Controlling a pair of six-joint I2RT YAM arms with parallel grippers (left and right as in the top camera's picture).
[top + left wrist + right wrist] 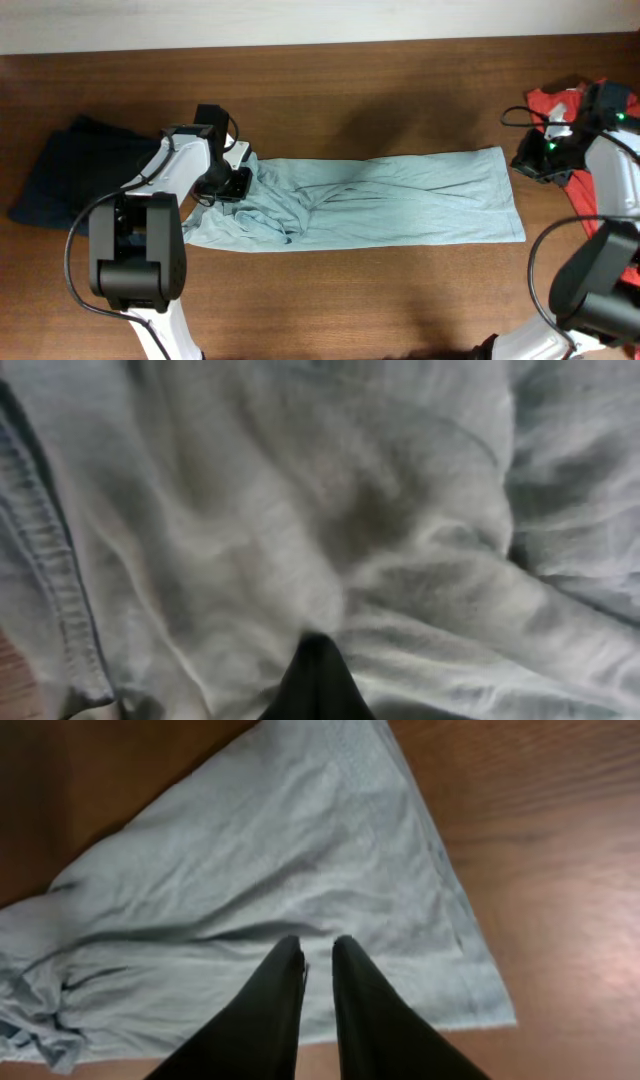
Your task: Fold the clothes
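Left gripper (232,183) clamped on bunched waist of pale garment (400,195), right gripper (318,955) nearly together above hem gripping nothing; risks one-sided drag, crooked fold.

Clothes (380,200) flat on table (350,300), left tool (232,183) at waist.

The garment (380,200) lies stretched across the middle of the table (380,90), its bunched end under the left gripper (232,183). A second pile of clothes (70,170) sits beyond that end, at the table's left. The right gripper (530,160) hangs just off the garment's other end, with a third garment (560,105) behind it.
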